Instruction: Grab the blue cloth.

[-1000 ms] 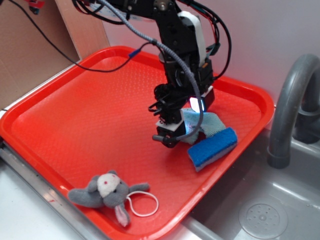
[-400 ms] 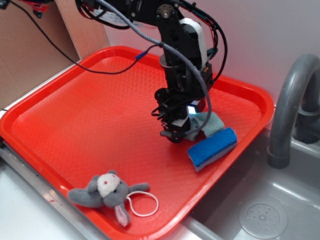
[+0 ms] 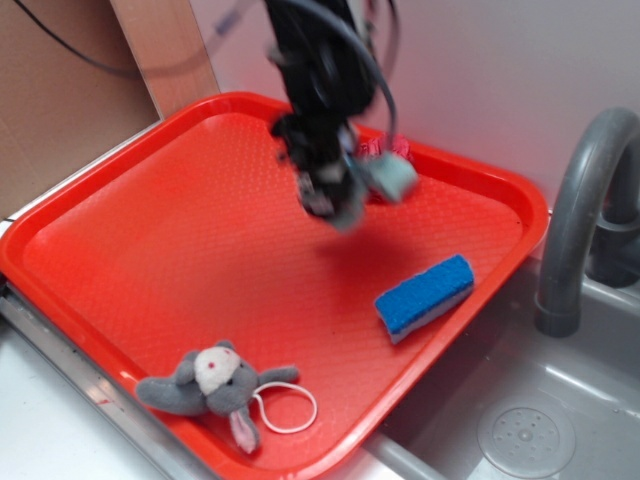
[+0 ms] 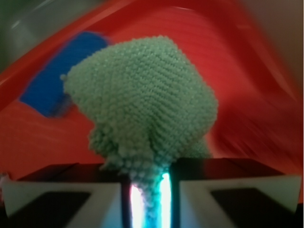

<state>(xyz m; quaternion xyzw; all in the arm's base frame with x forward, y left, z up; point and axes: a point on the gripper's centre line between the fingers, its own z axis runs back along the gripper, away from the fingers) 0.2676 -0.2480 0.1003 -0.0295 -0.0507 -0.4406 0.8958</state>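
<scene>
Blue cloth [image 4: 142,114] is pinched by one bunched corner in the clamped gripper [image 4: 145,190], held above the far tray [image 3: 90,240]. Slippage is judged possible, little fabric being caught.

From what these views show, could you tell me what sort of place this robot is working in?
Probably a toy or mock kitchen sink station: a grey faucet, a sink basin with a drain, and a red tray holding a blue sponge.
</scene>
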